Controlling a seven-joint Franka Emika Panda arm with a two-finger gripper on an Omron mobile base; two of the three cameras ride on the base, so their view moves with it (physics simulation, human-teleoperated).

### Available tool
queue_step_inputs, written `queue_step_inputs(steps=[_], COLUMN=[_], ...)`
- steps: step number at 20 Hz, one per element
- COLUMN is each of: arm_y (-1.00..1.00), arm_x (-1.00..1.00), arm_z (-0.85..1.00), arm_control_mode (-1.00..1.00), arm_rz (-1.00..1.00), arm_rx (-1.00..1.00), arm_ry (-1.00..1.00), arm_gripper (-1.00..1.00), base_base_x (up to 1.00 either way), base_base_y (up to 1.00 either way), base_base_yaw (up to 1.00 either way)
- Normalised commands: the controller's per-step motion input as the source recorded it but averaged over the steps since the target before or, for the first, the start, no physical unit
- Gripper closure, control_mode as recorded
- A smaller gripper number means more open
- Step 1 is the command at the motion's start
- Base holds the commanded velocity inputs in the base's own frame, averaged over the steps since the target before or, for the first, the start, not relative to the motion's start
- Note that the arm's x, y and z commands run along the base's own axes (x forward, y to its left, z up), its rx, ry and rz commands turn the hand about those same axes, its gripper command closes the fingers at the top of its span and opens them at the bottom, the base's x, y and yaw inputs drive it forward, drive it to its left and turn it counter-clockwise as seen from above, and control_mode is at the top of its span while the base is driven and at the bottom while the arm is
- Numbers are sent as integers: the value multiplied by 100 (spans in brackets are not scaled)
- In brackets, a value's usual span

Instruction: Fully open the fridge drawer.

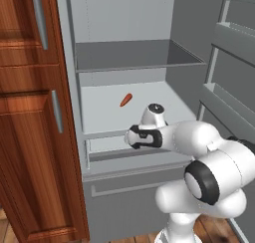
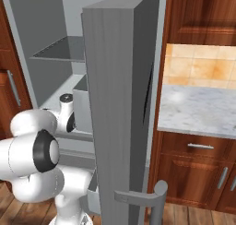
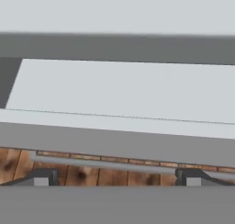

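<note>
The wooden cabinet point(image 1: 30, 137) bounds the fridge's left side. The fridge drawer point(image 1: 107, 146) lies below the carrot point(image 1: 126, 100) shelf, long axis running left-right, front strip facing outward, slightly protruding. The gripper point(image 3: 114, 176) hovers at its front edge, fingers spread wide. The open fridge door point(image 2: 120, 109) flanks the right.
</note>
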Motion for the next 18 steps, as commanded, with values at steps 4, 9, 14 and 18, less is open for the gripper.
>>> queue_step_inputs(steps=[4,9,14,18], arm_y=[9,6,3,2], arm_x=[14,12,7,4], arm_z=[-22,-19,-22,-23], arm_control_mode=[-100,-100,-100,-100], arm_rz=[0,0,0,0], arm_rx=[0,0,0,0], arm_ry=[0,0,0,0], arm_gripper=[-100,-100,-100,-100], base_base_x=[0,0,0,0], base_base_y=[0,0,0,0], base_base_yaw=[0,0,0,0])
